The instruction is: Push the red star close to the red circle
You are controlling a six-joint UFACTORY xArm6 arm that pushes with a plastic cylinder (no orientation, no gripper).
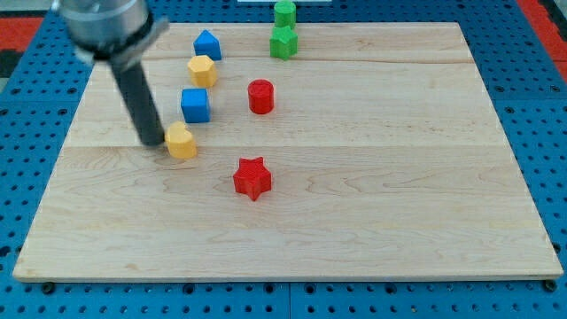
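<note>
So here's the setup: a pale wooden board (354, 230) lying on a blue pegboard table (27, 133), with a bunch of small coloured blocks scattered over its upper left half. The red star-shaped block (252, 177) sits roughly in the middle of the board, a bit toward the view's left, and the red round cylinder block (260, 96) is straight above it toward the view's top, well apart with bare wood between them. The arm's dark rod comes down from the view's top left (the upper part is blurry), and my tip (152, 142) rests on the board just beside the left side of a yellow heart-shaped block (182, 141), close enough that I can't tell if it's touching. No jaws on this thing, it's just a plain rod, so nothing is clamped. The tip is well to the left of the red star. Above the yellow block there's a blue cube (195, 105), then a yellow hexagonal block (202, 70), then a blue house-shaped block (207, 44). Two green blocks, one (283, 42) on the board and one (284, 12) at its top edge, shapes hard to make out.
</note>
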